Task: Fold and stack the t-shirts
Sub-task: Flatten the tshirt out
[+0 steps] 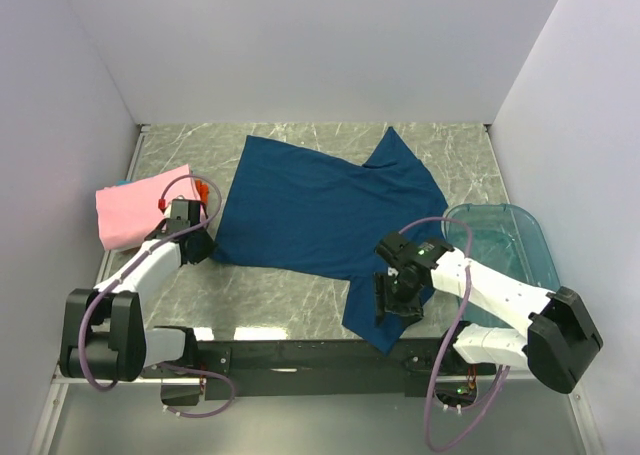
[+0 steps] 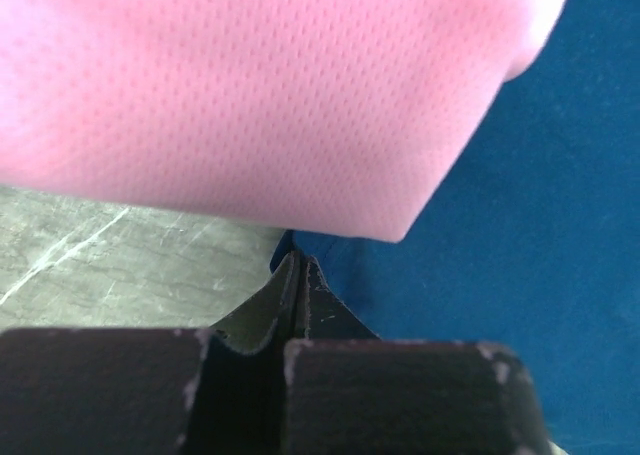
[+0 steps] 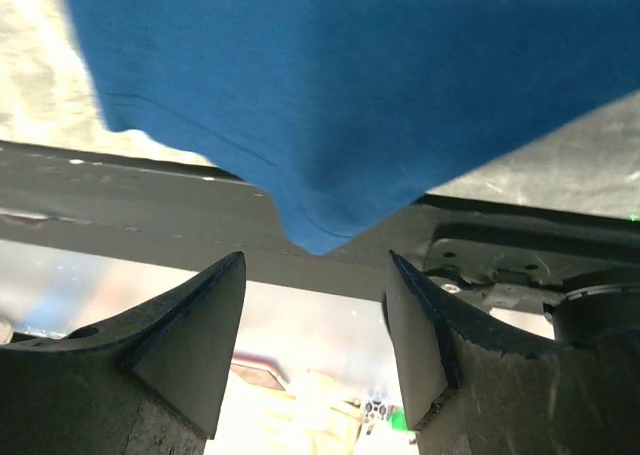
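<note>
A large dark navy-blue t-shirt (image 1: 320,215) lies spread across the middle of the table. At the left edge sits a folded pink t-shirt (image 1: 140,210) with a bit of orange cloth (image 1: 206,190) beside it. My left gripper (image 1: 195,242) is shut at the navy shirt's near-left corner. In the left wrist view its fingertips (image 2: 298,267) are pressed together with nothing showing between them, at the edge of the navy shirt (image 2: 540,225) and below the pink t-shirt (image 2: 250,85). My right gripper (image 1: 393,305) stands open over the navy shirt's near-right corner. That corner (image 3: 315,237) points down between the spread fingers of the right gripper (image 3: 316,259).
A translucent teal tub (image 1: 530,245) stands at the right side of the table, behind the right arm. The black mounting rail (image 3: 150,205) runs along the near table edge, just under the navy shirt's corner. White walls close in the table on three sides.
</note>
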Robot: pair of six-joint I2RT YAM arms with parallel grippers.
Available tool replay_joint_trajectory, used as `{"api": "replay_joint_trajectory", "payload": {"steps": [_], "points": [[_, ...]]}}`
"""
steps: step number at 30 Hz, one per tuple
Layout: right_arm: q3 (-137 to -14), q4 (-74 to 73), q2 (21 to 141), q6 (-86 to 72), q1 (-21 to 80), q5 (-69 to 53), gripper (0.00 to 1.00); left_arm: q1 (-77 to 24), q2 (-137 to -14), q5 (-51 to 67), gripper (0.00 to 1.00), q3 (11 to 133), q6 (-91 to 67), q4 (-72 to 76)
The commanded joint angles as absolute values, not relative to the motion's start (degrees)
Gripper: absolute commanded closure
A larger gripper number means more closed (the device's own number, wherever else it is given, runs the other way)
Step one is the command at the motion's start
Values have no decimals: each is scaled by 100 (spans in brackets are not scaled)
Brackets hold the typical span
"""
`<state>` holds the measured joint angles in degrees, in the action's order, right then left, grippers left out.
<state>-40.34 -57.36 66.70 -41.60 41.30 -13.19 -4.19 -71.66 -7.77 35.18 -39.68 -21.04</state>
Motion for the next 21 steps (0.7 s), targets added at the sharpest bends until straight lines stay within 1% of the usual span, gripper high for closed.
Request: {"api": "replay_joint_trajectory", "payload": {"steps": [1,12,16,17,18,19,21], "points": [[-3938,-5862,6627,-4377,4184,-1318,35,-387,-6908,-721,100,3639,-3885,-2136],[-3419,-5160,7057,-4605,4324,-1424,36,-369,-6952,-563,100,3674,-3753,-2083],[-3358,-4940,7224,-4676,4368,-1371,42,-369,-7049,-510,100,3700,-3727,-2066],[-3297,-4844,7286,-4702,4377,-1380,54,-369,-7049,-492,99,3691,-3718,-2057],[-3252,-4764,7304,-4711,4377,-1415,60,-360,-7058,-492,100,3683,-3726,-2057],[-3243,-4764,7330,-4702,4377,-1415,69,-369,-7049,-501,99,3683,-3727,-2057],[-3278,-4833,7339,-4667,4377,-1363,76,-360,-7040,-527,100,3674,-3735,-2065]]}}
